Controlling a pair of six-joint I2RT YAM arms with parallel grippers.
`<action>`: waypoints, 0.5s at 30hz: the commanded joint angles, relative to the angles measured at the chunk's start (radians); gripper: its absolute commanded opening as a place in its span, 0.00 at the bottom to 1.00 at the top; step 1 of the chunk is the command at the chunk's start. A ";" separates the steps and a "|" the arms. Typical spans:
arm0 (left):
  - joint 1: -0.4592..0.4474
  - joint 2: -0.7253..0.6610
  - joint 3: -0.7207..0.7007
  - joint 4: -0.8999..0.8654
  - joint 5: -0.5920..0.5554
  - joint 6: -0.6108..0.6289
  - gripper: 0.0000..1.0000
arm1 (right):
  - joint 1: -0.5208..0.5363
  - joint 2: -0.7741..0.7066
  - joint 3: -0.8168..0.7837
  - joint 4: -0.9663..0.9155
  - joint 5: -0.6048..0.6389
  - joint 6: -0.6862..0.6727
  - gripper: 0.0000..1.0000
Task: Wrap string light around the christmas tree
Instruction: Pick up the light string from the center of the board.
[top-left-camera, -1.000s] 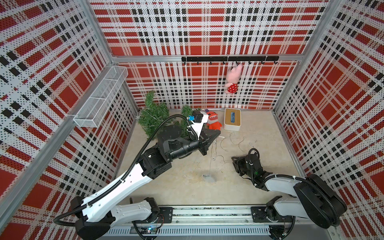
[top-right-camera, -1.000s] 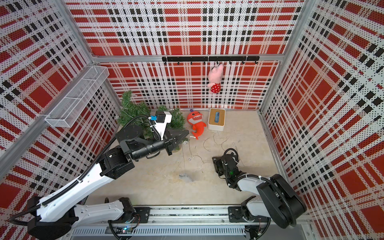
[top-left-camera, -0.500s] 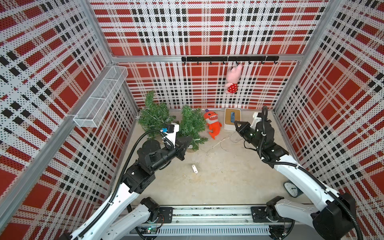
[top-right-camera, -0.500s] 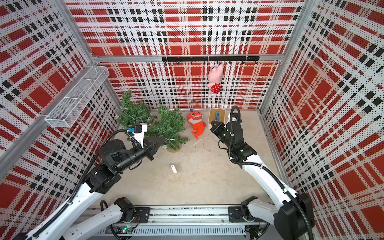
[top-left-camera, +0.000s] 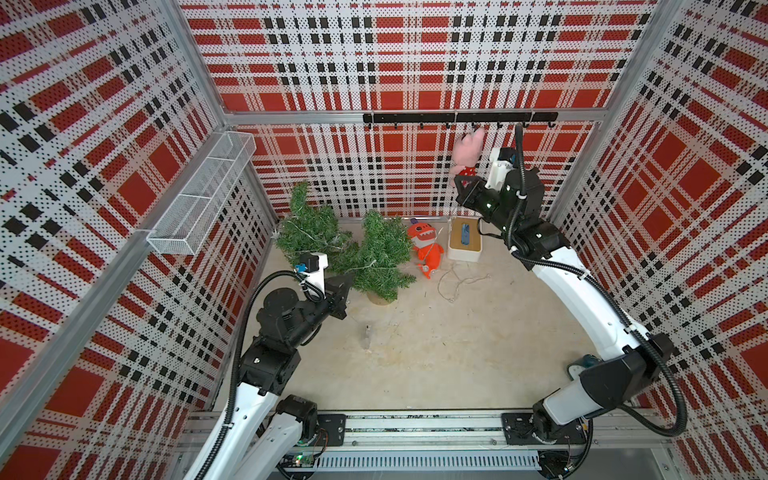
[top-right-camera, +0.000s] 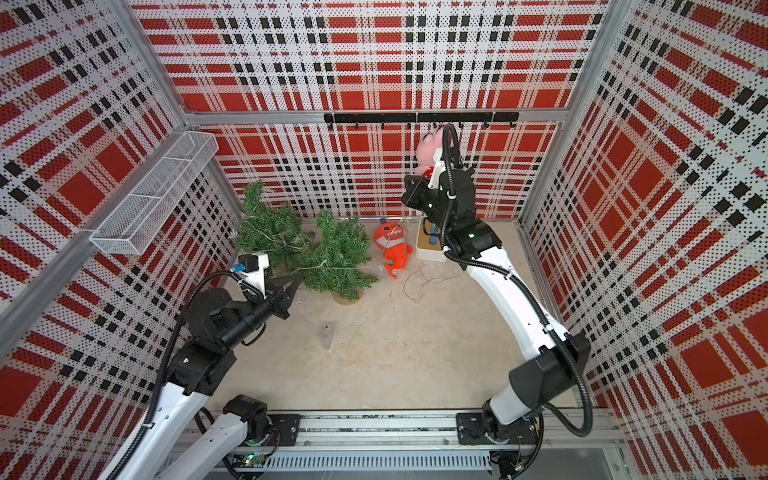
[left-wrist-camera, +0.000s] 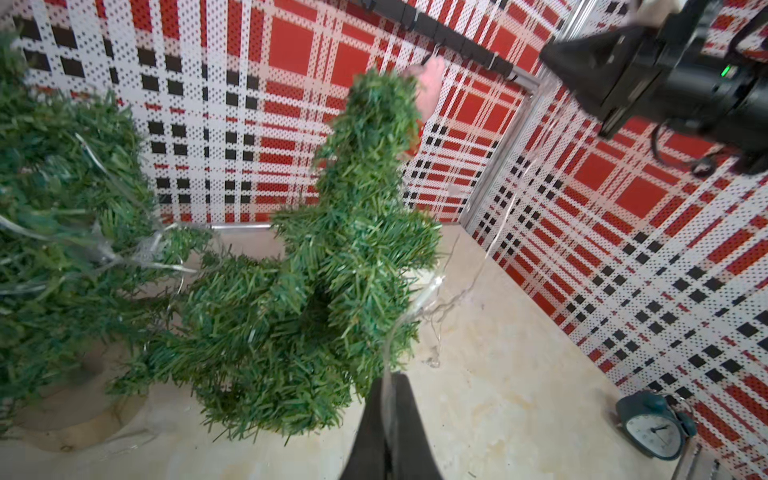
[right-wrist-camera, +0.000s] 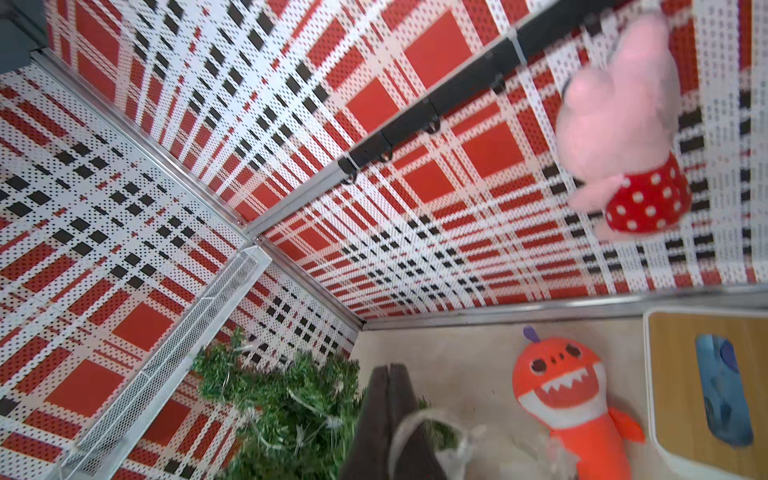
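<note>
Where left hand (left-wrist-camera: 388, 376) clamps, string light (left-wrist-camera: 415, 307) reaches tree (left-wrist-camera: 332, 249).

On the beige surface (top-right-camera: 395, 361), a green artificial Christmas tree (top-right-camera: 338, 259) on a round base sits touching a second green tree (top-right-camera: 266, 222) nearer the back left corner. A thin silvery string light (top-right-camera: 415, 286) crosses the branches of both trees and lies in loose loops beside an orange shark plush toy (top-right-camera: 392, 247). The left gripper (top-right-camera: 296, 280), jaws closed, points at the nearer tree, and a strand reaches its tip. The right gripper (top-right-camera: 409, 191), jaws closed, hangs high above the shark, in front of a pink plush toy (top-right-camera: 426, 151) hooked on a black hook rail (top-right-camera: 374, 117).
</note>
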 joint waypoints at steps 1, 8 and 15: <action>0.021 0.007 -0.029 0.110 0.027 0.039 0.00 | -0.008 0.076 0.176 -0.065 0.040 -0.113 0.00; 0.020 0.112 -0.069 0.298 0.100 0.056 0.10 | -0.050 0.315 0.555 -0.108 0.064 -0.188 0.00; 0.029 0.265 -0.008 0.330 -0.037 0.067 0.61 | -0.052 0.493 0.730 0.077 -0.007 -0.192 0.00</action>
